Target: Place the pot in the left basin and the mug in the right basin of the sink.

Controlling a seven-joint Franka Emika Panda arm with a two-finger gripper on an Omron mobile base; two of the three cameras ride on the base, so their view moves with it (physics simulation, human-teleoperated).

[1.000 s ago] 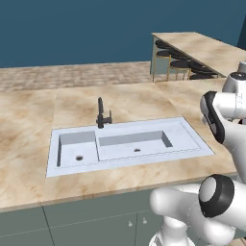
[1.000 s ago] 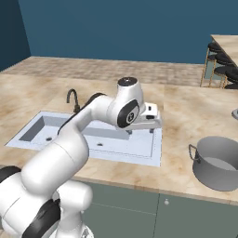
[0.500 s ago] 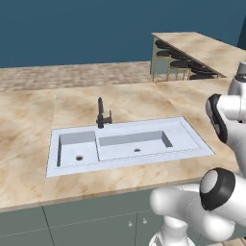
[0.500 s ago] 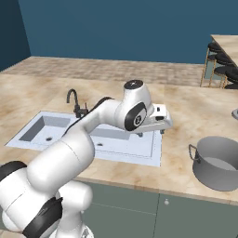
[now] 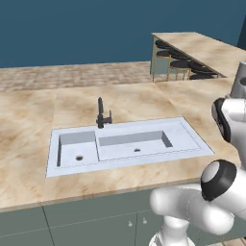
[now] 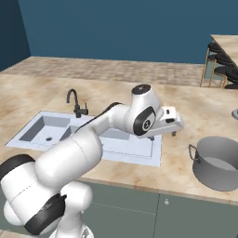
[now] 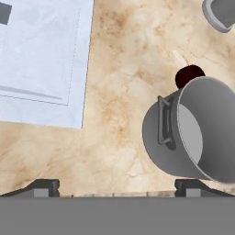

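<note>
At the far left, the white sink [image 5: 129,144] sits sunk into the beige marble counter [image 5: 29,144]. Its small square left basin [image 5: 77,150] comes first, a round drain in its floor, and beside it the longer right basin [image 5: 137,144] with a drain of its own. A slim black faucet [image 5: 102,114] stands on the back rim, about where the two meet. Both basins hold nothing but their drains.

Moving right, the white arm reaches out over the counter just past the sink's right edge, and the gripper [image 6: 173,134] hangs above bare marble between the sink and the pot. From the hand view its two dark fingertips [image 7: 46,187] stand wide apart at the bottom, grasping nothing, with only counter between them.

Further right stands the big grey pot [image 6: 218,161], upright on the counter near its front edge, well clear of the sink, a loop handle [image 7: 164,123] turned toward the arm. Just behind it, seen from the hand, the small maroon mug [image 7: 189,75] peeks out, very near the pot's rim; I cannot tell if they touch. A grey rounded object [image 7: 221,13] sits beyond that, cut off by the picture edge. Black stools [image 5: 185,65] line a counter at the back right.
</note>
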